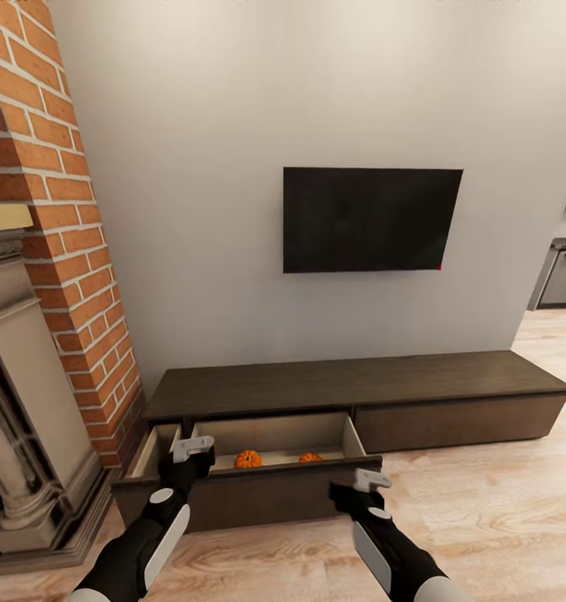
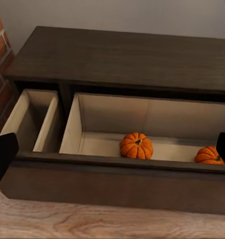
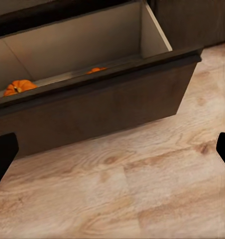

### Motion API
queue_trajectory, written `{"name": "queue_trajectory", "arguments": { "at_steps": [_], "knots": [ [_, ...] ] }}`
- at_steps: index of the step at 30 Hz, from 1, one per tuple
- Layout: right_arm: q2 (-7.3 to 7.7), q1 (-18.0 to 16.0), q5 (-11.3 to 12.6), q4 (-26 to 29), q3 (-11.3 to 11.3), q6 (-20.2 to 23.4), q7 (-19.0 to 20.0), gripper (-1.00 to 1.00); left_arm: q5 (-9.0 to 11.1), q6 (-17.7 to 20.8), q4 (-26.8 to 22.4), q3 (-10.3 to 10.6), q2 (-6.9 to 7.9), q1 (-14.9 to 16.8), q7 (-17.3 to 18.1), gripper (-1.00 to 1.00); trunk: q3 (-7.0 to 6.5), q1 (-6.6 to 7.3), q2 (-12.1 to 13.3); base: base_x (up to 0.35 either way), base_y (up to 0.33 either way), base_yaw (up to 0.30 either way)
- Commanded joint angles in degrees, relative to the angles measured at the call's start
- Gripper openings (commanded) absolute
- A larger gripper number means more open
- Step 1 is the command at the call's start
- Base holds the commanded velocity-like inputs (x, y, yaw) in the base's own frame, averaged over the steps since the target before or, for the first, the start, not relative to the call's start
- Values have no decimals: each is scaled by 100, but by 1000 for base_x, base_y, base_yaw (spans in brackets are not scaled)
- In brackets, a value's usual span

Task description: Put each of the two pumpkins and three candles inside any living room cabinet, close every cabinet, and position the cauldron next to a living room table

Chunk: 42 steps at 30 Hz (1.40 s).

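Both claws are spread wide, holding nothing: left gripper (image 1: pixel 192 451) hangs over the pulled-out drawer's (image 1: pixel 257 493) front edge, right gripper (image 1: pixel 362 487) above the plank floor (image 1: pixel 500 518) just before the drawer's right corner. Inside the cabinet (image 1: pixel 358 386) drawer sit two pumpkins (image 1: pixel 248 459), well apart. A black TV (image 1: pixel 372 219) hangs above.
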<state>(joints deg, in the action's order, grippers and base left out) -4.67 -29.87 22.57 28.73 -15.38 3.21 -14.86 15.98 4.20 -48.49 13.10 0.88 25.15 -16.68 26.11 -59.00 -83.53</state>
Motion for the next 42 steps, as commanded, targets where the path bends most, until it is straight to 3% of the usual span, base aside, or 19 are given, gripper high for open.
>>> {"name": "queue_trajectory", "arguments": {
  "at_steps": [1,8,10,15,21,26,31,33,36,42],
  "knots": [
    [20,7,38,8,-43,22,-52,100,36,-41,-11,35,9,-18,-51,100,-12,23,38,0,0,0],
    [36,25,28,-104,-57,8,-52,100,20,-384,42,40,9,-136,-47,100,-30,45,78,0,0,0],
    [32,26,23,-134,-65,6,-52,100,13,-722,293,47,9,-149,-48,100,-30,45,78,0,0,0],
    [4,28,18,-335,-83,-14,-57,100,4,-1070,821,58,8,-151,-53,100,-30,45,78,0,0,0],
    [-18,27,-187,-1167,-241,-1270,-61,100,9,-1822,2044,62,-63,-148,-51,100,-30,45,78,0,0,0],
    [-18,30,-235,-1328,-234,-1535,-61,100,13,-1992,2582,62,-172,-145,-16,100,-30,45,78,0,0,0],
    [-12,28,-229,-1318,-217,-1634,-61,100,6,-2317,2712,86,-191,-144,33,100,-30,45,78,0,0,0],
    [-16,30,-231,-1309,-220,-1913,-61,100,4,-2417,2782,141,-218,-143,43,100,-30,45,78,0,0,0],
    [-24,31,-254,-1335,-270,-2255,-61,100,1,-2467,2884,179,-269,-144,49,100,-30,45,78,-11,0,0],
    [-32,33,-276,-1354,-462,-2369,-54,100,-1,-2483,2927,362,-287,-143,44,100,-30,45,78,-9,0,0]
  ]
}}
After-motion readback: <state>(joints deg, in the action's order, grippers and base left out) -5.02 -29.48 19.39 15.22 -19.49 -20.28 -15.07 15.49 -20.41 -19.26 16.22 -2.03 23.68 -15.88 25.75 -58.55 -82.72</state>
